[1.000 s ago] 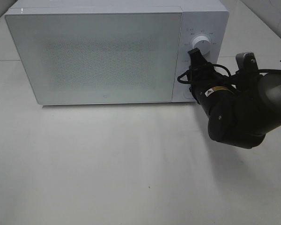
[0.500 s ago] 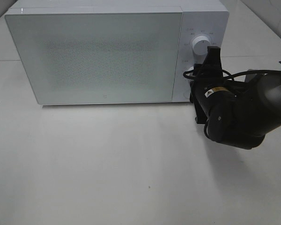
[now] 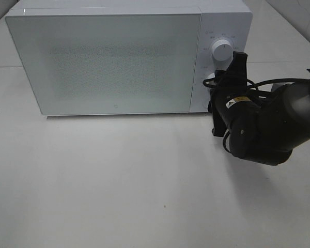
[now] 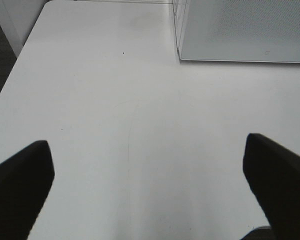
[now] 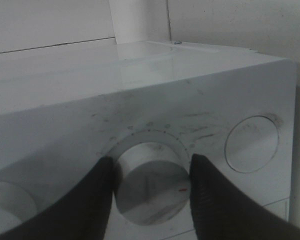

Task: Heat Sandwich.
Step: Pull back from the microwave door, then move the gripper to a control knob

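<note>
Nearest, above the white table (image 4: 140, 90): left gripper (image 4: 146, 146), spread to its widest, black fingers (image 4: 20, 190) well apart, gripping nothing. Further in, on the right side: dark, bulky right arm (image 3: 268, 129), stretched toward the control panel (image 3: 237, 26) of the white microwave (image 3: 113, 8). There, right gripper (image 5: 151, 165) about halfway closed and clamped on the lower knob (image 5: 150, 187), one finger pressed to each side of it. Just beside it, the upper knob (image 3: 221, 50), not held. On the other side of the held knob, a round button (image 5: 251, 144). Behind, the microwave door (image 3: 108, 62) shut flat, frosted and speckled, hiding the inside. No sight of the sandwich in any view; cannot tell where it lies.
</note>
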You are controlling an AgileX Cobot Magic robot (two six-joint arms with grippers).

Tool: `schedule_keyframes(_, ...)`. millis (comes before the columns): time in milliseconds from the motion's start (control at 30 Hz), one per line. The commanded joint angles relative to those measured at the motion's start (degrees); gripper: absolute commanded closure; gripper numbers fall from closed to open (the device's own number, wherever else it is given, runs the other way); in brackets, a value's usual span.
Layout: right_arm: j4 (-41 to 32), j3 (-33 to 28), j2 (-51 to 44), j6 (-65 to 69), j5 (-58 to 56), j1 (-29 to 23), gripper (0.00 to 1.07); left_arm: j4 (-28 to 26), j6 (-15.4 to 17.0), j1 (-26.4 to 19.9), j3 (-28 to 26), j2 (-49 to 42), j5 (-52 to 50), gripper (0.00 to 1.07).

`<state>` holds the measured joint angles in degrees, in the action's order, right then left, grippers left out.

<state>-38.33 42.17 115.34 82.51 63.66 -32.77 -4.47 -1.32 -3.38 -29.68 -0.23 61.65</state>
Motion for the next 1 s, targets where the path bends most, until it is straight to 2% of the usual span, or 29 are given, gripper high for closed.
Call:
schedule_keyframes(33,6.25,1.38,-0.97,0.06,3.90,0.17,0.96,-0.57,-0.06,-0.06,0.06,-0.97,-0.23,0.09)
schedule_keyframes(267,6.70,1.38,-0.97,0.00,3.78,0.17,0.94,-0.57,-0.06,-0.06,0.06,-0.97,-0.23,0.09)
schedule_keyframes(400,6.70,1.38,-0.97,-1.03,3.84,0.17,0.88,-0.57,-0.06,-0.06,0.06,-0.97,-0.23,0.09)
schedule_keyframes(533,6.70,1.38,-0.97,-1.20,3.95,0.17,0.71,-0.57,-0.06,-0.06,0.06,-0.97,-0.23,0.09)
schedule_keyframes(567,6.70,1.38,-0.97,-1.20,3.95,0.17,0.71,-0.57,-0.06,-0.06,0.06,-0.97,-0.23,0.09)
schedule_keyframes(600,6.65,1.38,-0.97,-1.20,4.01,0.17,0.61,-0.57,-0.06,-0.06,0.06,-0.97,-0.23,0.09)
schedule_keyframes(700,6.42,1.38,-0.97,-1.20,4.18,0.17,0.46,-0.57,-0.06,-0.06,0.06,-0.97,-0.23,0.09)
schedule_keyframes(733,6.42,1.38,-0.97,-1.20,4.18,0.17,0.46,-0.57,-0.06,-0.06,0.06,-0.97,-0.23,0.09)
schedule_keyframes(767,6.42,1.38,-0.97,-1.20,4.18,0.17,0.37,-0.57,-0.06,-0.06,0.06,-0.97,-0.23,0.09)
schedule_keyframes(867,6.42,1.38,-0.97,-1.20,4.18,0.17,0.30,-0.57,-0.06,-0.06,0.06,-0.97,-0.23,0.09)
schedule_keyframes(1000,6.42,1.38,-0.97,-1.20,4.18,0.17,0.31,-0.57,-0.06,-0.06,0.06,-0.97,-0.23,0.09)
